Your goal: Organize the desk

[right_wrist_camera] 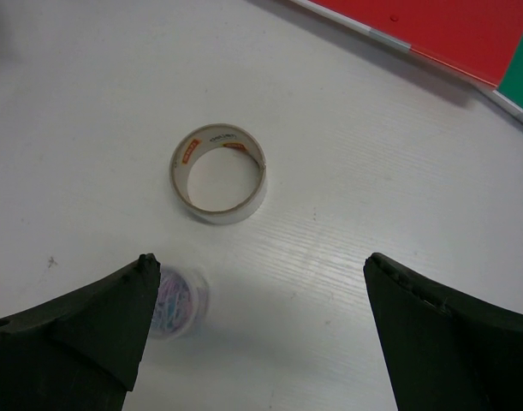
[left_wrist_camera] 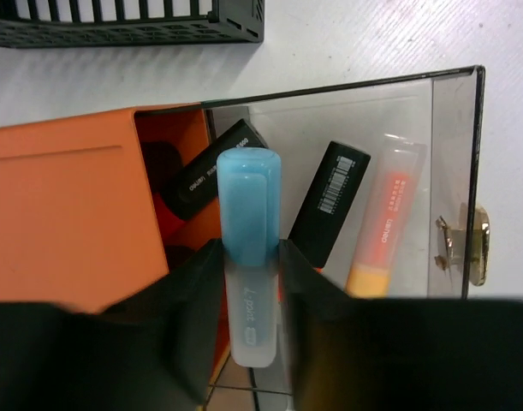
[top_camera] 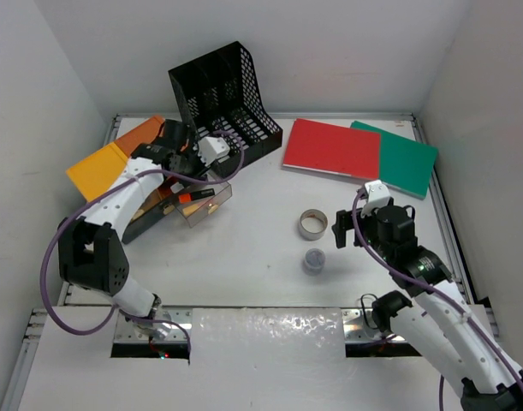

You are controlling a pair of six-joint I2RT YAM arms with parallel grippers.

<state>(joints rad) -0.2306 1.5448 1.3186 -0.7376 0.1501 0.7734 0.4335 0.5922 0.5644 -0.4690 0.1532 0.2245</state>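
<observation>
On the white desk [top_camera: 244, 265], my left gripper [left_wrist_camera: 251, 250] is shut on a highlighter [left_wrist_camera: 248, 197] with a blue cap and a frosted body. It hangs over an open smoky clear case [left_wrist_camera: 454, 145] beside an orange box [left_wrist_camera: 64, 214]. Two black markers [left_wrist_camera: 329, 201] and an orange highlighter [left_wrist_camera: 385, 223] lie in the case. My right gripper [right_wrist_camera: 261, 261] is open above the desk with nothing between its fingers. A tape roll [right_wrist_camera: 235, 208] lies just ahead of it, and a small clear tub of coloured clips [right_wrist_camera: 180, 300] sits by its left fingertip.
A black mesh file rack [top_camera: 222, 94] stands at the back, behind the case [top_camera: 205, 205]. A red folder [top_camera: 331, 147] and a green folder [top_camera: 411, 158] lie at the back right. The orange box [top_camera: 98, 167] lies at the far left. White walls close in on three sides.
</observation>
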